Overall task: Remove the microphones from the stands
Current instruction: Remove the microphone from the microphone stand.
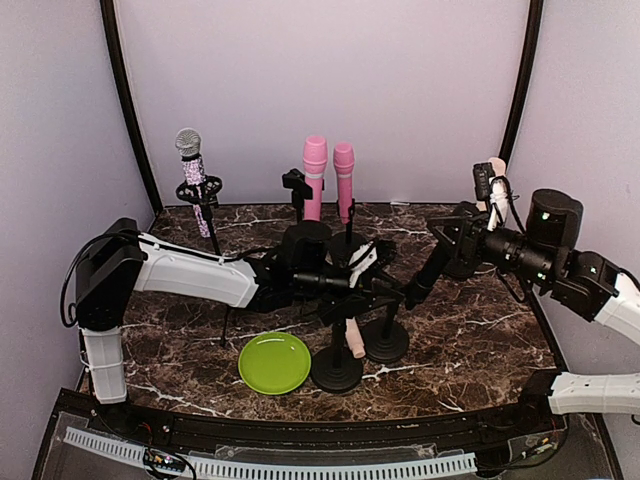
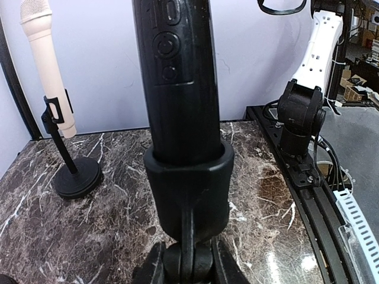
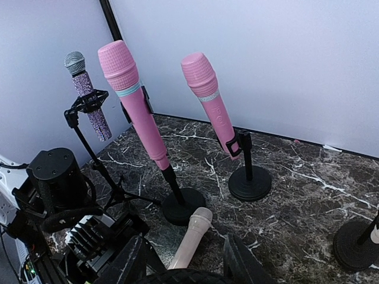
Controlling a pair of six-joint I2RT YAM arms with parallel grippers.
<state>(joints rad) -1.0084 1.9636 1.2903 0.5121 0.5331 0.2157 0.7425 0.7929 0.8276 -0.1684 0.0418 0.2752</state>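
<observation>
In the left wrist view a black microphone (image 2: 177,71) sits in a black stand clip (image 2: 188,183). My left gripper (image 2: 188,267) is shut on the stand's joint just under that clip. In the top view this gripper (image 1: 350,285) is at the table's middle, over two round stand bases (image 1: 336,370). The black microphone's head is between the wide-open fingers of my right gripper (image 3: 186,263). A beige microphone lies on the table beyond them, its head pointing away. Its tail shows in the top view (image 1: 356,340). My right gripper (image 1: 412,292) reaches in from the right.
Two pink microphones (image 1: 315,175) (image 1: 344,172) stand on stands at the back, and a glittery silver one (image 1: 192,170) at the back left. Another beige microphone (image 1: 495,180) stands at the back right. A green plate (image 1: 274,362) lies near the front.
</observation>
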